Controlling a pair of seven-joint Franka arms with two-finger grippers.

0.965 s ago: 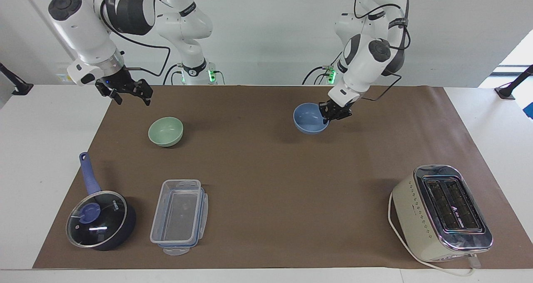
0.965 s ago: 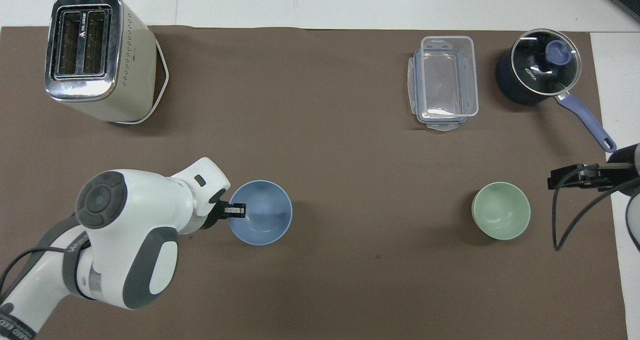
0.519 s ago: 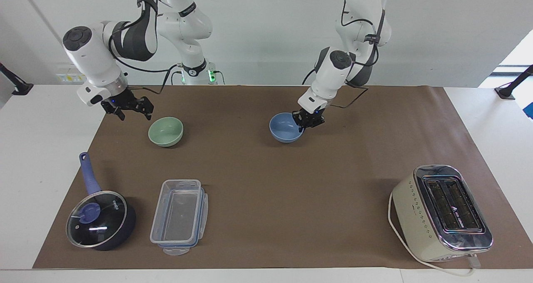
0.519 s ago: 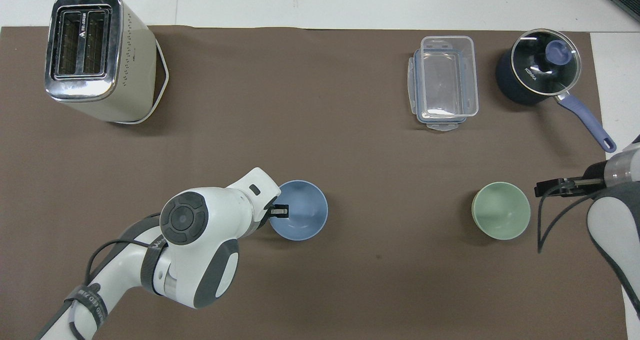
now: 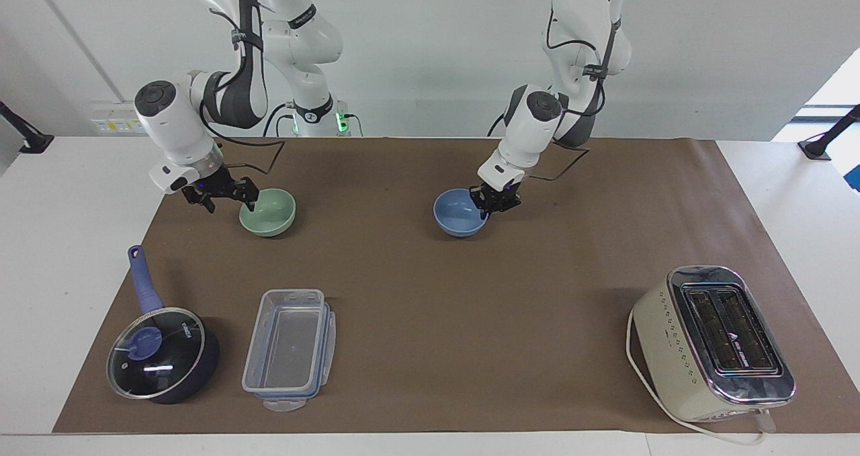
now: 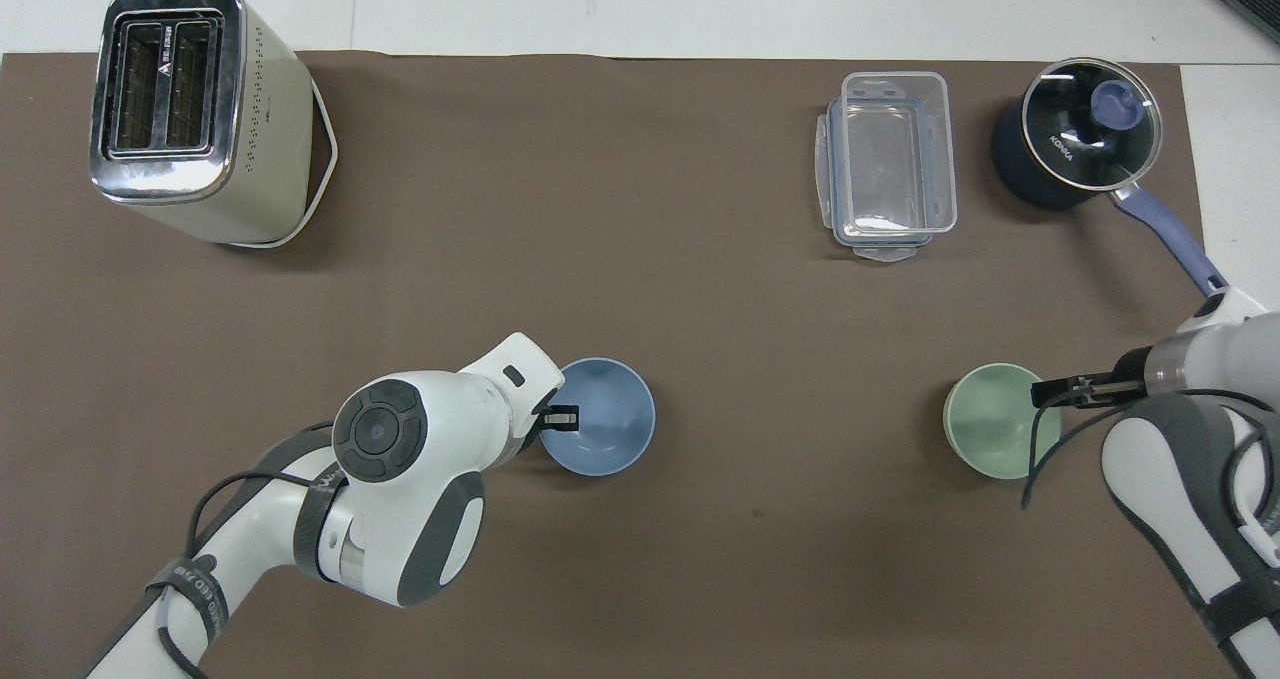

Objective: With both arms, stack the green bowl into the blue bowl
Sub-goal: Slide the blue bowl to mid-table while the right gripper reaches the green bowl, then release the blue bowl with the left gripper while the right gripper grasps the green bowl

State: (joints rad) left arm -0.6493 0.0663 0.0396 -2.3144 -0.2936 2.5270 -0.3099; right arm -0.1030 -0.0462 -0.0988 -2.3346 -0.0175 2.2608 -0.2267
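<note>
Brown matting covers the tabletop, where the left gripper (image 5: pixel 494 202) has its jaws pinched on the blue bowl (image 5: pixel 458 213) at its three o'clock rim in the facing view, while the right gripper (image 5: pixel 222 194), jaws spread wide, straddles the green bowl (image 5: pixel 270 212) at nine o'clock.

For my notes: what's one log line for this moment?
left gripper: on blue bowl rim | right gripper: open at green bowl | unstacked

matt green bowl (image 5: pixel 268 212), matt blue bowl (image 5: pixel 459 213), chrome-topped toaster (image 5: pixel 712 343), glass-lidded saucepan (image 5: pixel 161 354)
</note>
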